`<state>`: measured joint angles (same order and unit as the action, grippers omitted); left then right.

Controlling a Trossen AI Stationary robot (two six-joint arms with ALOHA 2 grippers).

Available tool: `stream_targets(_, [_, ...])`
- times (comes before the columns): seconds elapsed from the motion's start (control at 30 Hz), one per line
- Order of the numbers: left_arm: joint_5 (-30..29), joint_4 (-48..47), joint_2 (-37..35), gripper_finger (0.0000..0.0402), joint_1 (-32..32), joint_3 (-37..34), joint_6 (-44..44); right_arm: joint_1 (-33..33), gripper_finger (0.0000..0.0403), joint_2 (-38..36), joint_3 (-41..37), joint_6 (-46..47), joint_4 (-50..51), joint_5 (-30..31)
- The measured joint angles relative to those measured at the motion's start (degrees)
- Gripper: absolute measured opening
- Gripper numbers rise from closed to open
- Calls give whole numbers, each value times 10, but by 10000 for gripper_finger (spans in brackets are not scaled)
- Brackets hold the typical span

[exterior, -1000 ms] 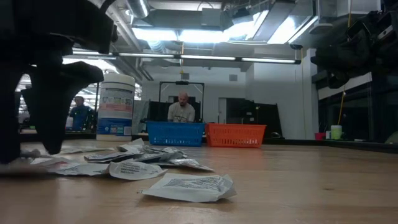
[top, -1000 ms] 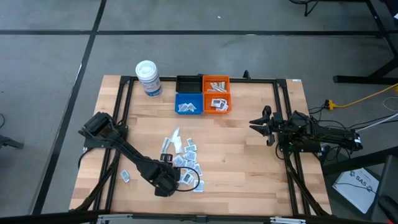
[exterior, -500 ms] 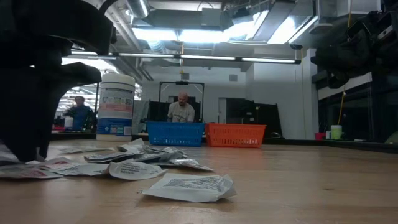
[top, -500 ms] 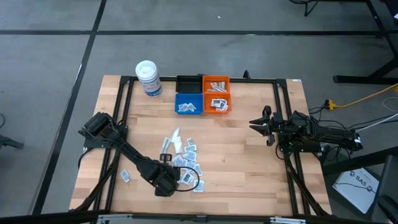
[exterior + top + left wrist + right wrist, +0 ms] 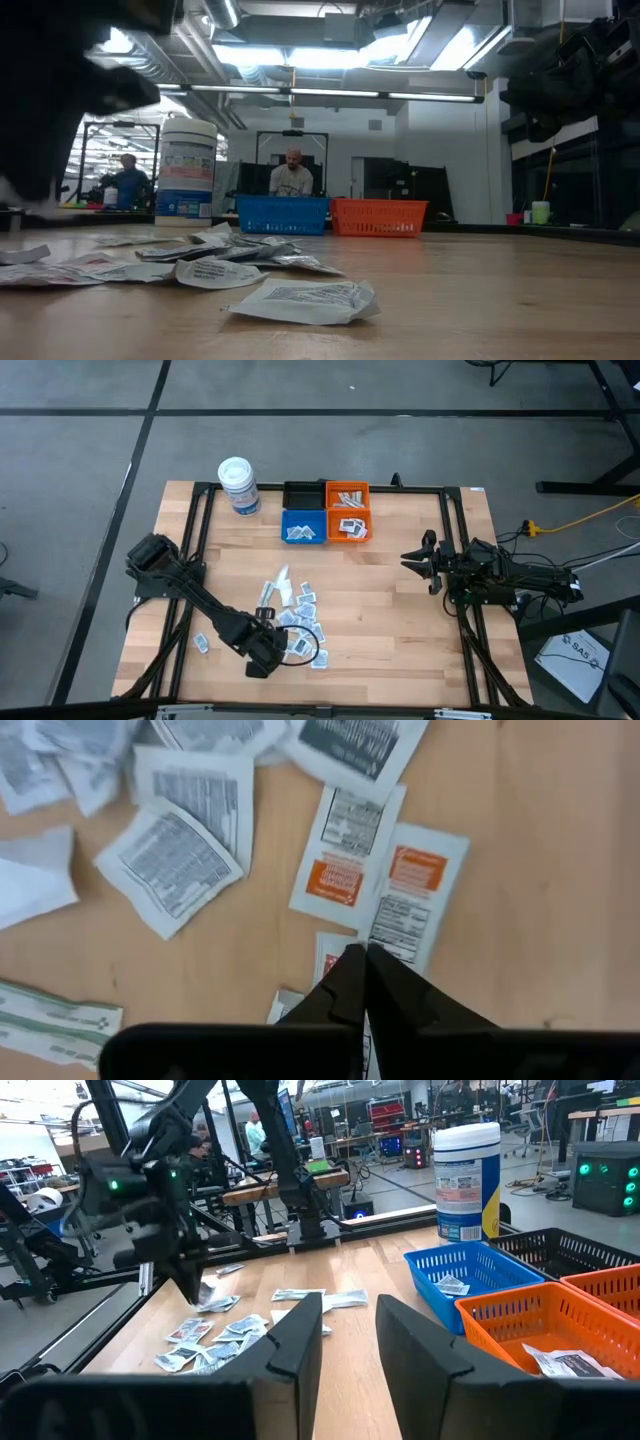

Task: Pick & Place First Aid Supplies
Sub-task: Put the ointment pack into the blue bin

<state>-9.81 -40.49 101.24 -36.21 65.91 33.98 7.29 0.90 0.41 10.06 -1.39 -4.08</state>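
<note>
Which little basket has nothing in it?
The black bin, next to the white tub. The blue bin and both orange bins hold sachets.

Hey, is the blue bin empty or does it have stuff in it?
Not empty. The blue bin holds a few white sachets, seen from above and in the right wrist view.

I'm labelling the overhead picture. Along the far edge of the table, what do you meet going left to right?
White cylindrical tub with a lid → black bin → orange bin holding strips.
</note>
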Motion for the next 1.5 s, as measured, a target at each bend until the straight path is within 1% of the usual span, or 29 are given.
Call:
stream_targets(0.37, [2,4,-75,2,23,0,26,0,100,0,0,0,0,0])
stream_targets(0.77, [0,11,-122,2,85,0,58,0,100,0,0,0,0,0])
stream_targets(1.03, [4,45,-138,2,148,0,56,0,100,0,0,0,0,0])
stream_targets(1.27, [10,55,-144,2,218,0,12,0,100,0,0,0,0,0])
stream_targets(1.5, [23,97,-144,2,302,0,-37,0,100,0,0,0,0,0])
